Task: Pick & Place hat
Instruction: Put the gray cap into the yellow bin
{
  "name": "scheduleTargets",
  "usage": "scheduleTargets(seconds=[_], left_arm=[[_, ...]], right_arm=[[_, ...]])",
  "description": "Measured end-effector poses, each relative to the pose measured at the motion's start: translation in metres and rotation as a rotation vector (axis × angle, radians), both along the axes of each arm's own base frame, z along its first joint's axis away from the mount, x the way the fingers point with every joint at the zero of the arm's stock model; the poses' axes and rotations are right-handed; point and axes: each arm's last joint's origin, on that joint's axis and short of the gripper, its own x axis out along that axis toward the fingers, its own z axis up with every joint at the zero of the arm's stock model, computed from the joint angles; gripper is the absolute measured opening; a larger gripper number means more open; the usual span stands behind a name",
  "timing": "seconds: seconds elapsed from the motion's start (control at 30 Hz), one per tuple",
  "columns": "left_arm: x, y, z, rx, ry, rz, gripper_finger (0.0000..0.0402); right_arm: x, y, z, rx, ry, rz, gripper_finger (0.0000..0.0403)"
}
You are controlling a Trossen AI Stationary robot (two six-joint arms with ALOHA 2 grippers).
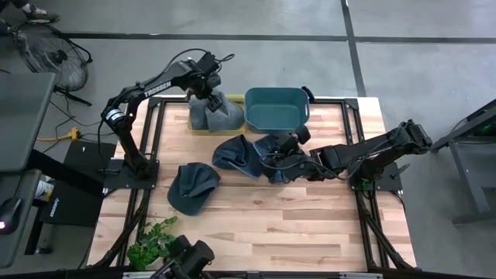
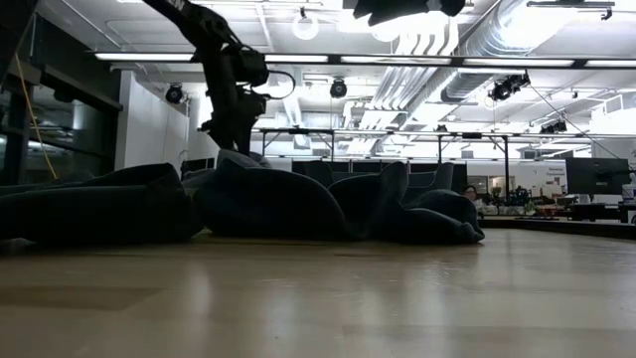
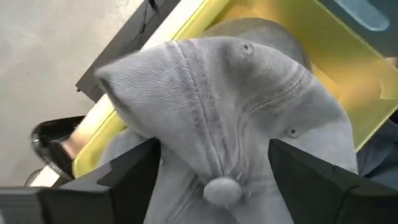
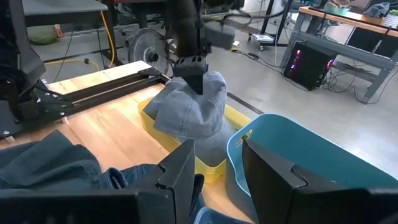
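Fabric of the grey hat [image 3: 236,124], under the left gripper [image 1: 208,94], hides most of the yellow tray [image 3: 336,56].

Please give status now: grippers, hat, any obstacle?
Left gripper opening above grey hat over yellow tray. Right gripper raised over dark hats, open. Teal bin beside tray.

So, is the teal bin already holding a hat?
No. In the high view the teal bin shows only its bare inside, while the grey hat sits in the yellow tray beside it.
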Motion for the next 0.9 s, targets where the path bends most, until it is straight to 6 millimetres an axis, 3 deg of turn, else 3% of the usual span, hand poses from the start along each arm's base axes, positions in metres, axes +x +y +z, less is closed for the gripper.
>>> scheduleTargets(seconds=[0.2, 0.4, 0.57, 0.83, 0.9], left_arm=[[-0.002, -0.002, 0.024, -0.005, 0.005, 0.008, 0.0331], [-0.006, -0.014, 0.044, -0.108, 0.015, 0.024, 0.0308], [0.004, -0.033, 0.045, -0.173, 0.023, 0.012, 0.0227], [0.032, -0.066, 0.046, -0.161, 0.011, -0.064, 0.0029], [0.037, -0.073, 0.046, -0.152, 0.019, -0.068, 0.0010]], right_arm=[[0.000, 0.000, -0.001, -0.001, 0.019, 0.013, 0.0129], [-0.001, 0.001, -0.004, 0.018, 0.048, 0.043, 0.0129], [-0.002, 0.001, -0.005, 0.018, 0.061, 0.048, 0.0129], [-0.004, 0.001, -0.009, 0.028, 0.117, 0.077, 0.0129], [-0.004, 0.001, -0.010, 0.033, 0.124, 0.075, 0.0129]])
